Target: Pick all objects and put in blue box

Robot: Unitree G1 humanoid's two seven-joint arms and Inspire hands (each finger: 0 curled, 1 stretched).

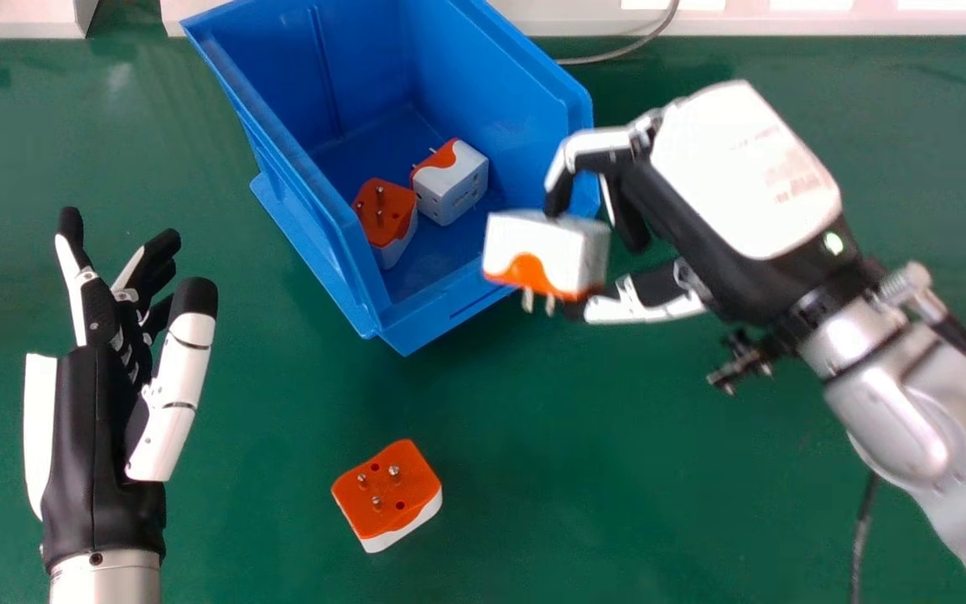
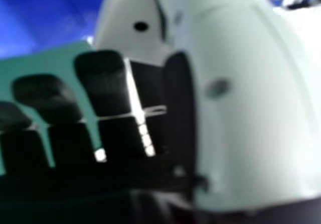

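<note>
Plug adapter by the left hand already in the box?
No, the orange-topped adapter lies on the green table, outside the blue box.

1. Box (image 1: 491,75): far end cut off by the head view's top edge.
2. Held plug (image 1: 571,252): blurred, partly behind the right hand (image 1: 739,168), cut off in the right hand view.
3. Left forearm (image 1: 106,580), right forearm (image 1: 911,419): cut off in the head view.
4. Lower cable (image 1: 861,537): cut off there too.
</note>
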